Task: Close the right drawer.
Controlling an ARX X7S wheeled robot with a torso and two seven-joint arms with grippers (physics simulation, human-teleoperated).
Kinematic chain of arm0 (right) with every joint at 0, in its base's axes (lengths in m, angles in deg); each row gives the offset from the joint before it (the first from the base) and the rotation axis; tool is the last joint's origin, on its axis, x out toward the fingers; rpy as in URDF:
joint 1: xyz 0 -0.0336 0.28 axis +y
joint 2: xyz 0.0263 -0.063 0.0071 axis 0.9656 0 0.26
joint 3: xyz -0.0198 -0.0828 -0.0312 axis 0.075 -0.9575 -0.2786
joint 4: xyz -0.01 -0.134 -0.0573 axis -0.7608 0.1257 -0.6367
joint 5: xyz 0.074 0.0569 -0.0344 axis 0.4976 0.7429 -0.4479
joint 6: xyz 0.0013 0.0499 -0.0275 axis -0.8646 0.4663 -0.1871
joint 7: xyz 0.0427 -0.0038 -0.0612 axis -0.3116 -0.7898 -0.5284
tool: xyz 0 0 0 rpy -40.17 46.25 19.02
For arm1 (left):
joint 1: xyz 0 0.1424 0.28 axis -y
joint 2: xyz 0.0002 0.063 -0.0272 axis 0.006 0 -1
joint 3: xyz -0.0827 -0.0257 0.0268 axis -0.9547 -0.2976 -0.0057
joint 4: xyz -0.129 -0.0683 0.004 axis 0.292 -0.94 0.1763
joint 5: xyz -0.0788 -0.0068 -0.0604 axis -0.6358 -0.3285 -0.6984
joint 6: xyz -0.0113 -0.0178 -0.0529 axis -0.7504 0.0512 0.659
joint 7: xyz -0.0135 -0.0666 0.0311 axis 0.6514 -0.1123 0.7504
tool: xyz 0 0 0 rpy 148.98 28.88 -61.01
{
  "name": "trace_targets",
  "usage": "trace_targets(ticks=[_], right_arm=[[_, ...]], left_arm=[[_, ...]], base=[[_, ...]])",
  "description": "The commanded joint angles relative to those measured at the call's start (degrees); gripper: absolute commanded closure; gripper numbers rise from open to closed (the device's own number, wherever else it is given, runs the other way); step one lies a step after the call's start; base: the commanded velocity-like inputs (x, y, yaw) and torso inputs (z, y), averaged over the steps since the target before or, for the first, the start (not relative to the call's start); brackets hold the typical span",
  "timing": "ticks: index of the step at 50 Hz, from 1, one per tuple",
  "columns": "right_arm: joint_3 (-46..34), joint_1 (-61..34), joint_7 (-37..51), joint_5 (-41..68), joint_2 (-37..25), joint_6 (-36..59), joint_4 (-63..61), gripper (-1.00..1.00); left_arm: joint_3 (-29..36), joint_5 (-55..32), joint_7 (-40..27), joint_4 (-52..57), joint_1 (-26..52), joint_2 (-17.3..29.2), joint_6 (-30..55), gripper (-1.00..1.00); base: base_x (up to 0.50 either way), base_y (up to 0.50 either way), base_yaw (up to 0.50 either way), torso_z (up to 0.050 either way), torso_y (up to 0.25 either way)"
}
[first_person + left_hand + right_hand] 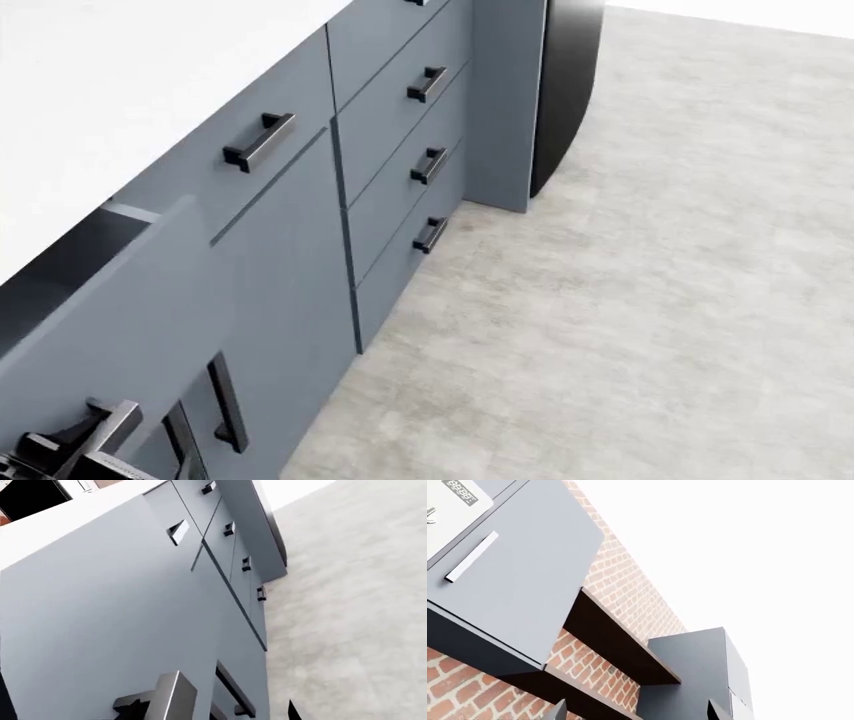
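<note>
Item — wide blue-grey right drawer [114, 300] with flat front and dark metal bar handle [74, 440]: I am seeing it standing pulled out at the head view's lower left, under the white counter [120, 70], its hollow showing. Item — stacked narrower grey drawers with short black handles [407, 150]: sitting flush further along, above the pale grey floor [641, 300]. Fingers, both arms — barely showing, so I cannot tell how they are set. Right wrist view is showing a brick wall [620, 595] and dark shelves [620, 645].

Bright, even, sharp, soft-shadowed renders
</note>
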Motion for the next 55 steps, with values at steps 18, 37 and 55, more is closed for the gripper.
trace_targets(ticks=[18, 37, 55], right_arm=[[1.2, -1.9, -2.8, 3.5, 2.2, 0.1, 2.0, -1.0], [2.1, -1.9, -2.3, 4.6, 0.6, -1.7, 2.1, -1.0], [2.5, -2.6, -2.6, 6.8, 0.5, -4.3, 4.0, -1.0]], left_arm=[[-21.4, -3.4, -0.5, -3.6, -2.9, 10.9, 4.6, -1.0], [-27.9, -3.5, -7.6, -3.6, 0.5, 13.5, 14.0, -1.0], [-32.4, -3.3, -8.8, -3.6, 2.1, 16.5, 18.2, -1.0]], base=[[0.0, 0.01, 0.01, 0.0, 0.0], [0.0, 0.02, 0.02, 0.002, 0.001], [0.0, 0.01, 0.02, 0.003, 0.003]])
